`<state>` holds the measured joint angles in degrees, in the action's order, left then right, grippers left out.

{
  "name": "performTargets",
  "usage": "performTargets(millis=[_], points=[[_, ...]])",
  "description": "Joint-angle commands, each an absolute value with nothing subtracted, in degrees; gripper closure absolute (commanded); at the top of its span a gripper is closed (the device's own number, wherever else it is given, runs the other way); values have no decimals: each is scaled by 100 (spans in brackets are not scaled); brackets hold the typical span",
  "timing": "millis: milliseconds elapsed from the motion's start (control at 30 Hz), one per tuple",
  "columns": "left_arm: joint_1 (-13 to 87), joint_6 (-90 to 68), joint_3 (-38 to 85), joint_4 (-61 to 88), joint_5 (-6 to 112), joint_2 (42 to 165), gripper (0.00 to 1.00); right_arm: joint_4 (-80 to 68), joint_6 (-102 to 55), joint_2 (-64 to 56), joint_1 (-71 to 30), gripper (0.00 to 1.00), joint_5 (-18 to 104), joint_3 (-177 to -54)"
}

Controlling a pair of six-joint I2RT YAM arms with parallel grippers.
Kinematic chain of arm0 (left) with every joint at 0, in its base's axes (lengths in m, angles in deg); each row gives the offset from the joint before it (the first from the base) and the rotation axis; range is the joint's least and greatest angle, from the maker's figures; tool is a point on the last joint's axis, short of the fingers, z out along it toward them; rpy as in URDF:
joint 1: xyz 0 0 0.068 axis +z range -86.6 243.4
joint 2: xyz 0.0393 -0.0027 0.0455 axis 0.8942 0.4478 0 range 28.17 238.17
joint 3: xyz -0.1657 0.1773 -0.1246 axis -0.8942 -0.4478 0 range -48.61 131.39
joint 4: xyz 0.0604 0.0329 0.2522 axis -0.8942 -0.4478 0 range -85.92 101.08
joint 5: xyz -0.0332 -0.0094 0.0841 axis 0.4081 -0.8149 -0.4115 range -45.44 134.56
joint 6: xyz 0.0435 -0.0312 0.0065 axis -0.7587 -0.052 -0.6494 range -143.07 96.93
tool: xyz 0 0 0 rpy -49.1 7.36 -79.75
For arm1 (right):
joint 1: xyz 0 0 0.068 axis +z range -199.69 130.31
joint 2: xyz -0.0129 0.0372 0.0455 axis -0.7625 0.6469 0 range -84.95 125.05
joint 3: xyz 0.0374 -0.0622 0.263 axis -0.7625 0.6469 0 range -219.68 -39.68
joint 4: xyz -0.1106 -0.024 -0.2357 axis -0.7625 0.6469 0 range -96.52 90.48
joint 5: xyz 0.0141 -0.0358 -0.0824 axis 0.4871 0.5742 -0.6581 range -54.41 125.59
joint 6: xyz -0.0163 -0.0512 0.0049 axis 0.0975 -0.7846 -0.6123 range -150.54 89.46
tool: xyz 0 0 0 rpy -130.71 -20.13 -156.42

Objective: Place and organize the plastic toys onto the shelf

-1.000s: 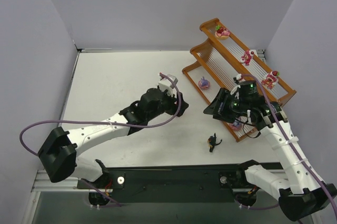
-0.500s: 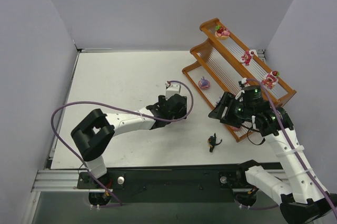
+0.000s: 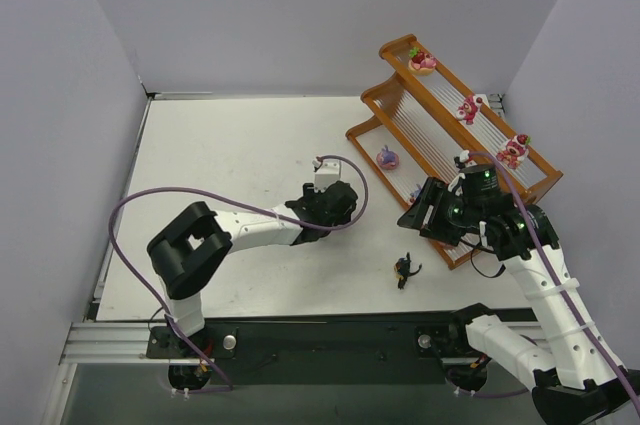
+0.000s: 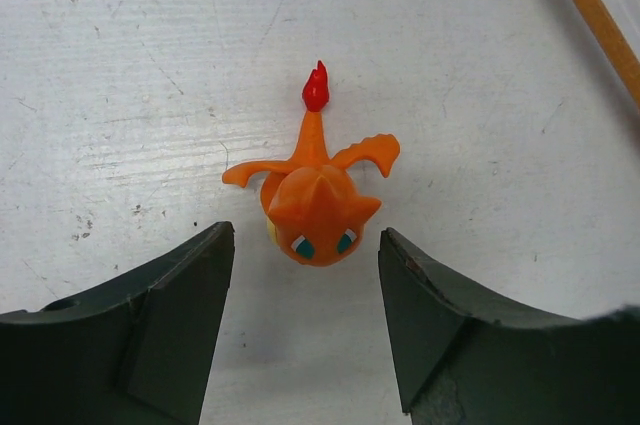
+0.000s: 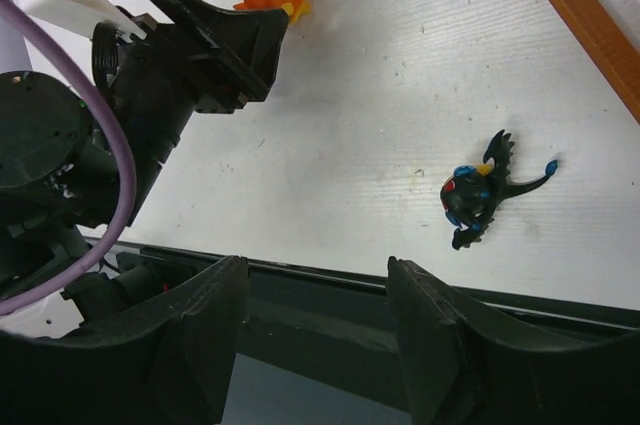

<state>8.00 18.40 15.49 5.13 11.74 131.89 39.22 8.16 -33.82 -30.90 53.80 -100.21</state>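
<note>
An orange winged toy [image 4: 315, 210] with a red tail tip lies on the white table. Its head sits between the tips of my open left gripper [image 4: 305, 245], clear of both fingers. The top view shows that gripper [image 3: 335, 207] left of the shelf [image 3: 450, 125], hiding the orange toy. Three pink-red toys [image 3: 469, 107] stand on the shelf's top tier, and a purple toy [image 3: 387, 157] on the lowest. A black winged toy [image 3: 404, 269] lies on the table near the front. My right gripper [image 3: 425, 210] hangs open and empty by the shelf's lower rim, above and behind the black toy [image 5: 480, 190].
The shelf stands at the back right, angled against the right wall; its orange rim [image 5: 580, 15] shows in the right wrist view. The table's dark front rail [image 3: 330, 330] runs below the black toy. Grey walls close the left, back and right sides.
My left arm has lowered its gripper around the orange toy. The right gripper has drawn back a little from the shelf's lowest tier.
</note>
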Motion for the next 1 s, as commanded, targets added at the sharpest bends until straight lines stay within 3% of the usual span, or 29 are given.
performTargets(millis=[0,267,767,867,967], points=[[821,1815,1792,809,993,13372,31,4217,760,-3424,-3123,43,5299,-10120],[900,1552,1757,1266,1028,13478,37,4270,743,-3389,-3132,43,5272,-10173],[926,1428,1915,1372,1090,13707,39,4279,655,-3301,-3237,43,5299,-10208],[952,1402,1942,1381,1099,13733,44,4279,629,-3284,-3264,43,5325,-10208],[970,1385,1951,1372,1107,13751,59,4287,602,-3266,-3316,43,5369,-10235]])
